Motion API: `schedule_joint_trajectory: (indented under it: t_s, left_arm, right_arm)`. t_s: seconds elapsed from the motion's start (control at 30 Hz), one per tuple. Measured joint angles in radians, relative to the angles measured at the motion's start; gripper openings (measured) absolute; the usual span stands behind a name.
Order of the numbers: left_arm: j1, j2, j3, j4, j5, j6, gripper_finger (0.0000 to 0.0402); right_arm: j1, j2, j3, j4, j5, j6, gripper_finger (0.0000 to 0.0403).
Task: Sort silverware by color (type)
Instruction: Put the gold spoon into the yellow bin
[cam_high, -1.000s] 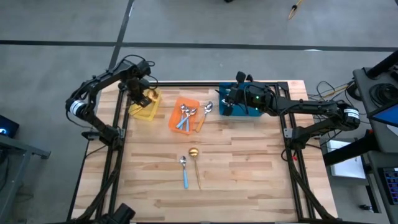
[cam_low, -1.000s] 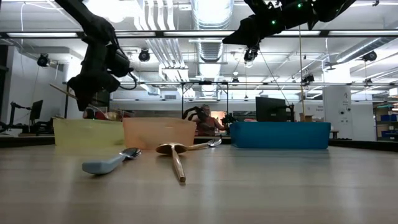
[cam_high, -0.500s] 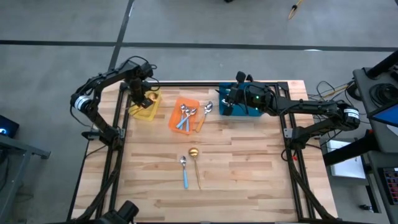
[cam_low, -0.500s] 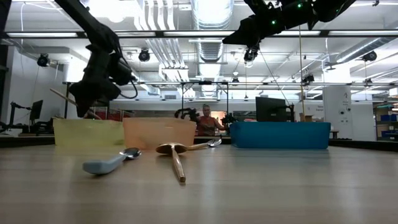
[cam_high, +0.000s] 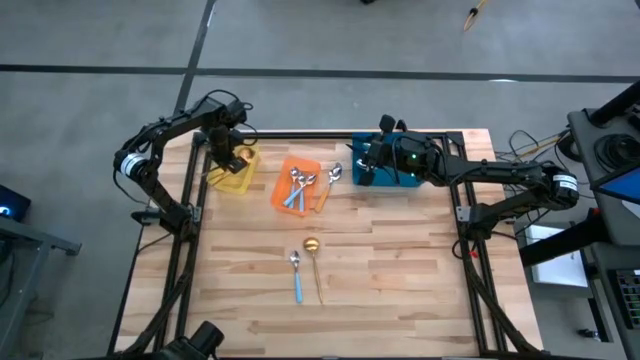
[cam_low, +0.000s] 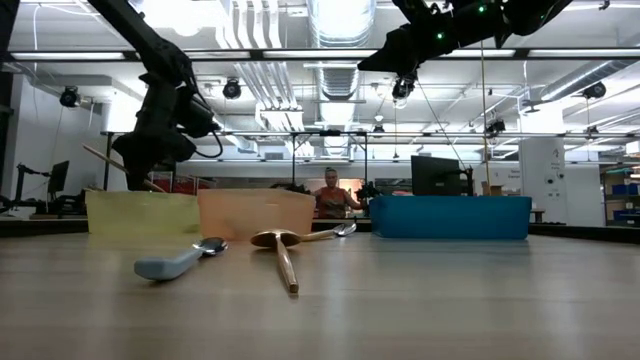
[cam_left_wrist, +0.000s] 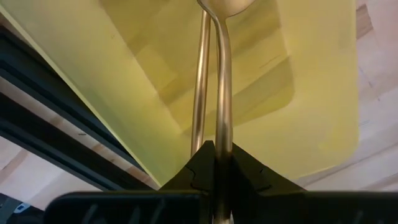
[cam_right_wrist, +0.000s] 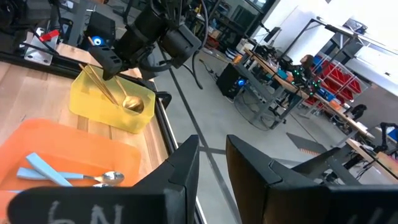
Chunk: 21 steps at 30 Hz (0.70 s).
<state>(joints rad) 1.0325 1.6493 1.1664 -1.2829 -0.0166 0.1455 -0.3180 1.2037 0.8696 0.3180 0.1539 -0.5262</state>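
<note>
Right now my left hand is clamped shut on a gold spoon, bowl hanging into the yellow bin at far left, ready to drop there. My right hand waits over the blue bin, fingers slightly parted, apparently empty.

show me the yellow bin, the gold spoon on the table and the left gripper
yellow bin (cam_high: 231, 180), high view, near rim.
gold spoon on the table (cam_high: 311, 245), high view, bowl.
left gripper (cam_left_wrist: 216, 163), left wrist view, between fingertips, shut on a gold spoon's handle.
</note>
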Motion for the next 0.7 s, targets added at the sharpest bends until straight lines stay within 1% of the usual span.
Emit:
schedule_joint_trajectory:
  t_s: [0.7]
  left_arm:
    - [0.0,0.0,-0.004,0.032,0.0,-0.028,0.0008]
  right_arm:
    - [0.0,0.0,0.0,0.0,0.0,-0.001,0.0073]
